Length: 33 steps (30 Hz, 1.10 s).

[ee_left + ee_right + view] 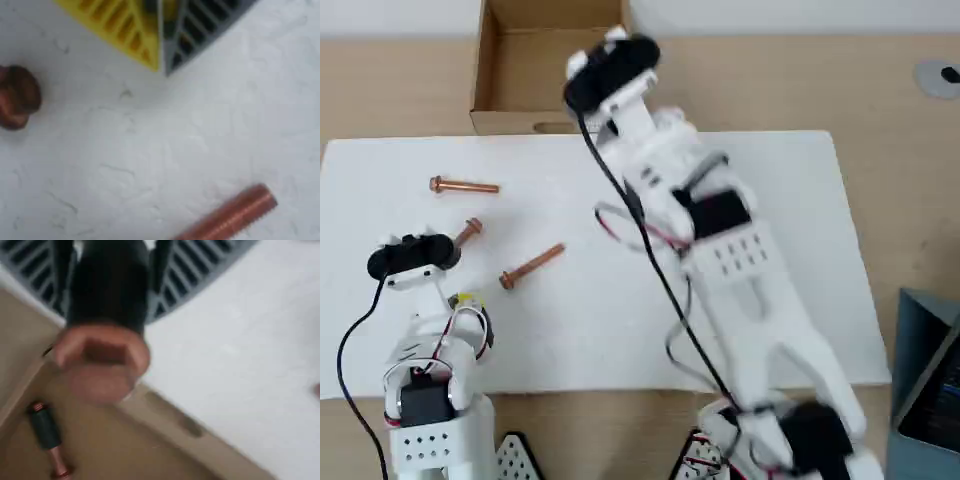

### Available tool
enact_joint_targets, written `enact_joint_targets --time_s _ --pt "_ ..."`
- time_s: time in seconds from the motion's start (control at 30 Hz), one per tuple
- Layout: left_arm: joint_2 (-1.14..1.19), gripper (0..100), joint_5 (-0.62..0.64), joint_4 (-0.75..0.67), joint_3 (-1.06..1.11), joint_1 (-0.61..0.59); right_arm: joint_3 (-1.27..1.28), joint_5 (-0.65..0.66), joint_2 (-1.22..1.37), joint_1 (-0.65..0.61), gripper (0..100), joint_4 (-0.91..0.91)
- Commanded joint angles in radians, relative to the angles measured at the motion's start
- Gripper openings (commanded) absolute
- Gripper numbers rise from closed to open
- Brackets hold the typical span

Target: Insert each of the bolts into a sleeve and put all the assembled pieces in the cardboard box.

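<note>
My right gripper (107,295) is shut on an assembled piece (102,360), a black sleeve with a copper bolt head at its end, held over the front rim of the cardboard box (175,425). Another assembled piece (47,435) lies on the box floor. In the high view the right arm's wrist (610,70) hangs at the near right corner of the box (490,70). Three copper bolts (465,186) (470,230) (532,266) lie on the white mat (770,230). My left gripper (161,62) is shut on nothing, just above the mat between a bolt head (17,97) and a threaded bolt end (230,215).
A grey bin (925,370) stands off the mat at the right edge, and a small round disc (938,75) sits at the table's far right. The right arm (740,270) stretches diagonally over the mat's middle. The left arm's base (425,420) is at the front left.
</note>
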State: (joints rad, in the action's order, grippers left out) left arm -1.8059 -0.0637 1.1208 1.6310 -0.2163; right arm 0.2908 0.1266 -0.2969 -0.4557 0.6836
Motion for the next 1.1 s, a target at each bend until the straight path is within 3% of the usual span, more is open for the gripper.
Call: enact_joint_targets --time_s 0.0,0.77,0.97,1.07 --pt "-0.005 0 -0.005 -0.018 -0.003 0.017 -0.222 0.075 0.168 0.035 0.9 -0.071" --pt "-0.005 0 -0.005 -0.023 -0.003 0.020 -1.271 0.583 1.265 0.044 1.2 -0.100" --pt "-0.005 0 -0.005 -0.023 -0.003 0.020 -1.406 0.606 1.371 0.021 2.0 -0.009" --pt "-0.005 0 -0.005 -0.023 -0.003 0.020 -1.458 0.603 1.399 0.013 8.6 0.029"
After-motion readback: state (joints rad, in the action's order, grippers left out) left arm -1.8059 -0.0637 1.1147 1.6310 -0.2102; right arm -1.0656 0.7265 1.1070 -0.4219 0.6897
